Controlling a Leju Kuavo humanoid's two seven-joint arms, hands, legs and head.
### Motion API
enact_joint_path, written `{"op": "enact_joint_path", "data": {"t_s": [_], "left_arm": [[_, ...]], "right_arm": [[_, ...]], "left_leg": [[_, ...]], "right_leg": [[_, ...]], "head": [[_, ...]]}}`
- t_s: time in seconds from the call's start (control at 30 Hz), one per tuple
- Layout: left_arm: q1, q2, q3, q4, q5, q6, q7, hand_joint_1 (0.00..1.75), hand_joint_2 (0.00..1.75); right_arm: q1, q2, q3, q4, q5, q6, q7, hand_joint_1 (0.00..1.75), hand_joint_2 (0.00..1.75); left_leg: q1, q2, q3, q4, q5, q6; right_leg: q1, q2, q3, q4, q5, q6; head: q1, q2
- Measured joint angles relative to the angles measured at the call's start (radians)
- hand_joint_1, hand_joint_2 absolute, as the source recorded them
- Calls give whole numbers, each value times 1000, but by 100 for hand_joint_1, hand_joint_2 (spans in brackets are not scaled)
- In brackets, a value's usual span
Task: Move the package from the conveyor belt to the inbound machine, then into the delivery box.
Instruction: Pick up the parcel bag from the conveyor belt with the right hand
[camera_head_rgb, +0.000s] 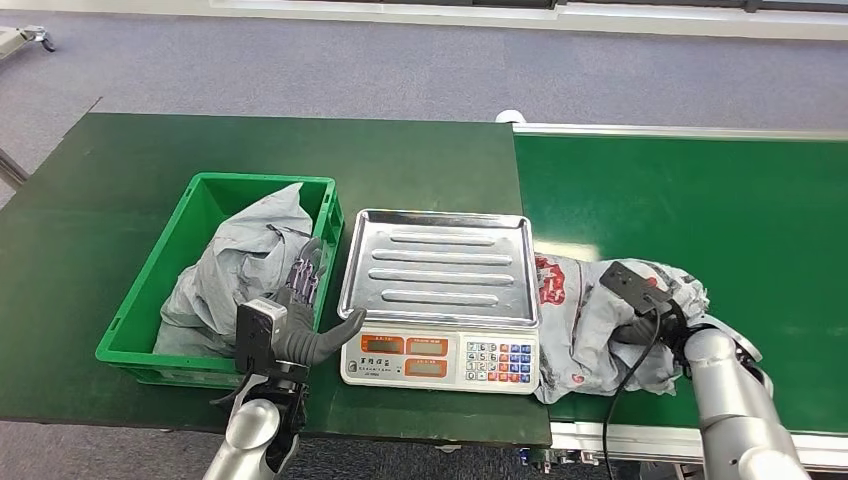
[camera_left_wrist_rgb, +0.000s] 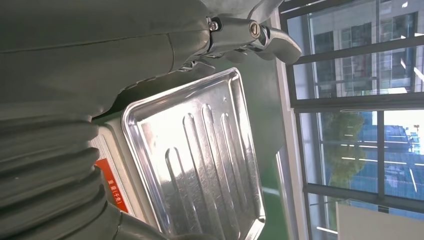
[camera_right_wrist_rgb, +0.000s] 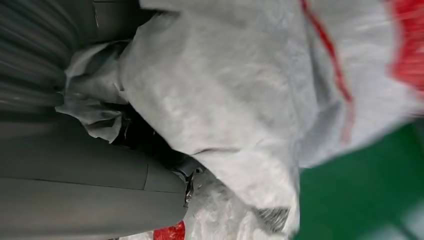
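Package (camera_head_rgb: 585, 320), a crumpled grey bag with red print, lies on the green belt (camera_head_rgb: 700, 210) just right of the scale (camera_head_rgb: 440, 300), its left edge touching the scale's side. Right hand (camera_head_rgb: 655, 320) grips the bag's right end: in the right wrist view the thumb (camera_right_wrist_rgb: 100, 185) presses into the grey plastic (camera_right_wrist_rgb: 225, 100) and folds of it bunch against the palm. A black cable (camera_head_rgb: 625, 400) runs from the wrist down past the belt's near edge.

Scale sits on the dark green table (camera_head_rgb: 200, 160), its steel tray (camera_head_rgb: 440, 265) bare, its keypad panel facing the robot. Left of the scale stands a green bin (camera_head_rgb: 150, 300) holding another grey bag (camera_head_rgb: 240, 265). Left hand (camera_head_rgb: 305, 320) hovers between bin and scale, over the bin's right wall, fingers spread and holding nothing, thumb reaching toward the scale's front corner. In the left wrist view the thumb (camera_left_wrist_rgb: 270, 37) stands out over the ribbed tray (camera_left_wrist_rgb: 200, 160)
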Motion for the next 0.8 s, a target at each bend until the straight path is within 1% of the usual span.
{"op": "enact_joint_path", "data": {"t_s": [0.1,0.17,0.27,0.33,0.4,0.47,0.6,0.8], "left_arm": [[-3,-3,0,2,-2,-3,-2,0,175],[-8,-5,0,6,-4,-4,-3,0,175],[-20,-7,0,15,-6,-5,-4,0,175],[-25,-7,0,21,-6,-5,-6,0,175],[-31,-7,0,28,-7,-5,-8,0,175],[-41,-7,0,37,-7,-5,-9,0,175],[-63,-9,0,56,-7,-3,-11,0,175],[-80,-10,0,78,-4,16,-26,0,175]], "right_arm": [[50,1,-7,-112,-155,44,-95,175,175],[89,6,-24,-197,-214,56,-162,175,175],[144,40,-80,-349,-220,65,-283,175,175],[171,80,-131,-463,-211,86,-363,175,175],[197,125,-172,-588,-211,110,-410,175,175],[221,165,-189,-711,-218,125,-424,175,175],[259,232,-193,-940,-241,138,-429,175,175],[307,303,-191,-1200,-295,139,-431,175,175]], "left_leg": [[0,0,0,0,0,0],[0,0,-1,0,0,0],[0,1,-2,0,0,0],[0,1,-2,0,0,0],[0,2,-3,0,0,0],[0,2,-3,0,0,0],[0,3,-3,0,0,0],[0,4,-4,0,0,0]], "right_leg": [[0,0,0,0,0,0],[0,0,-1,0,0,0],[0,0,-2,0,0,0],[0,1,-3,0,0,0],[0,1,-4,0,0,0],[0,1,-4,0,0,0],[0,3,-5,0,0,0],[-1,4,-6,0,0,0]], "head": [[0,0],[0,0],[0,0],[0,0],[0,0],[0,0],[0,0],[0,0]]}}
